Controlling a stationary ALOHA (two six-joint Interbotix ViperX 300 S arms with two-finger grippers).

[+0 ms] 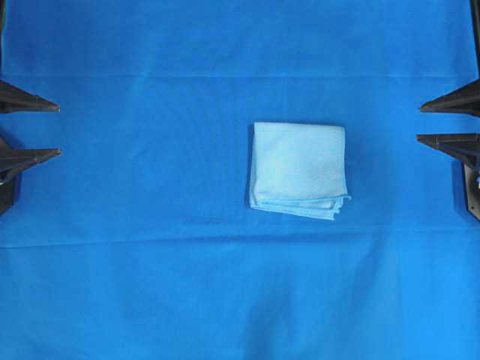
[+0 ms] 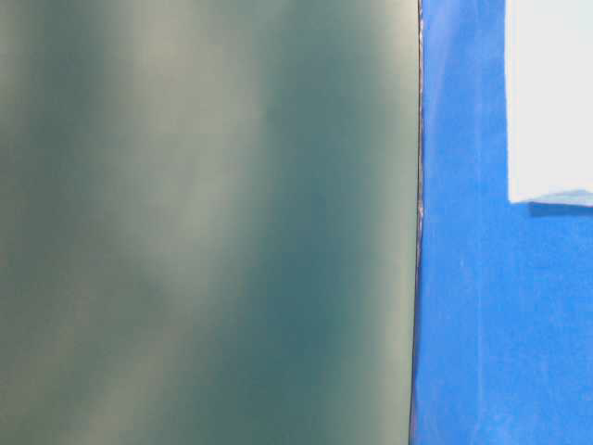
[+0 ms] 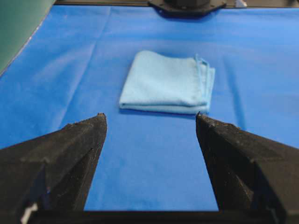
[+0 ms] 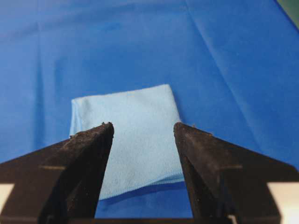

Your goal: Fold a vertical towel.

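The whole bench is covered by a deep-blue cloth (image 1: 150, 285), pulled fairly flat with a few long creases running across it. On it lies the towel (image 1: 298, 169), pale sky-blue, already in layered folds and close to square, so it doesn't really have a long axis anymore. It sits a little right of the bench's middle in the overhead view, with its loose stitched edges stacked along the near side and fanning out a bit at the near right corner.

That offset is the thing that matters here. The right gripper (image 1: 418, 122) is parked at the right edge of the bench with the towel straight out in front of it, clearly nearer than the left gripper (image 1: 58, 129) at the left edge, which is well apart from the towel. Both claws point inward toward the middle, both spread wide, neither holding anything and neither touching the towel.

From the right wrist view the towel fills the gap between the jaws, so that arm looks like the natural one to go in first. The table-level view shows nothing useful.
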